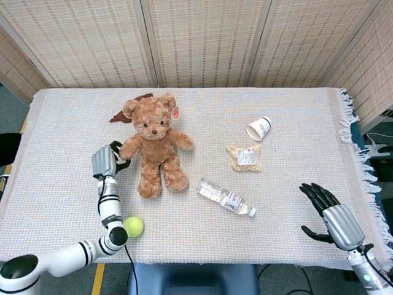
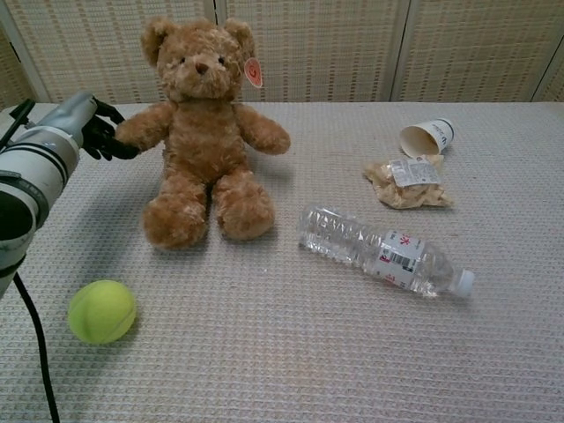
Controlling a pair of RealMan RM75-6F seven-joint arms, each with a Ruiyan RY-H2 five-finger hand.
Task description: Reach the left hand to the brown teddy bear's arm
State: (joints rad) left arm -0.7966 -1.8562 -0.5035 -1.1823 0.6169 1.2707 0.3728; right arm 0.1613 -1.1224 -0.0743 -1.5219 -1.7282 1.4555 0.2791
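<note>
The brown teddy bear (image 1: 153, 144) sits upright on the left of the table, a red tag at its ear; the chest view shows the bear (image 2: 203, 150) facing the camera. My left hand (image 1: 105, 161) is at the bear's outstretched arm on the left. In the chest view the left hand (image 2: 84, 132) has its dark fingers (image 2: 106, 141) curled around the end of that arm (image 2: 141, 132). My right hand (image 1: 331, 215) hovers at the table's front right corner, fingers spread and holding nothing.
A tennis ball (image 1: 134, 227) lies near the front edge beside my left forearm. A plastic bottle (image 1: 226, 198) lies on its side mid-table. A tipped paper cup (image 1: 258, 128) and a snack bag (image 1: 244, 157) are further back right. A brown scrap (image 1: 120, 117) lies behind the bear.
</note>
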